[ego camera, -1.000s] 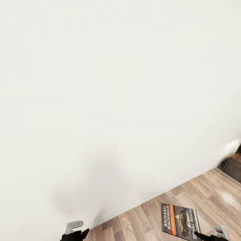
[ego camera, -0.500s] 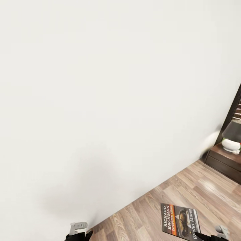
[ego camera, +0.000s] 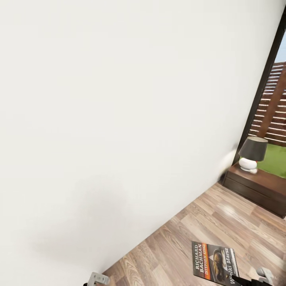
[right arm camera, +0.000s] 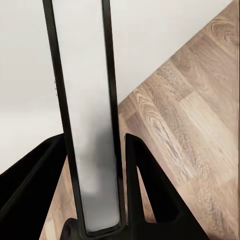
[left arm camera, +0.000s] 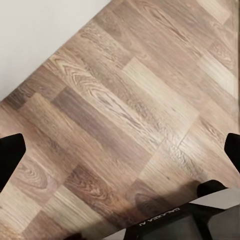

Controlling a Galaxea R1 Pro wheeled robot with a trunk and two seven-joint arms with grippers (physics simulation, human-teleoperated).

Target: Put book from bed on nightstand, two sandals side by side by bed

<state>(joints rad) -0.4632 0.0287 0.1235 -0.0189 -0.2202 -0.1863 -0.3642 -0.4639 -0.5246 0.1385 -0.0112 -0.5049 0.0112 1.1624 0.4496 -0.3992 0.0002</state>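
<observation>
1. A plain white wall (ego camera: 119, 119) takes up most of the head view, meeting the floor along a slanting line.
2. The brown wood-plank floor (ego camera: 190, 242) runs from the wall's foot toward a tall dark-framed window (ego camera: 264, 83) at the wall's far end; a slatted fence and green grass show through the glass.
3. A low dark reddish-brown table (ego camera: 258, 184) stands against the wall below the window, with a dark-shaded, white-based lamp (ego camera: 252, 153) on it.
4. The book (ego camera: 214, 265) hangs above the floor, well apart from the table, cover up. It reads "RICHARD BACHMAN", "STEPHEN KING" on the orange band, and "Wielki Marsz".
5. The right tool (right arm camera: 97, 220) is clamped on the book's edge, its black fingers (right arm camera: 145, 185) either side.
6. The left tool (left arm camera: 120, 150) has its fingertips spread wide over bare floor, holding nothing.
</observation>
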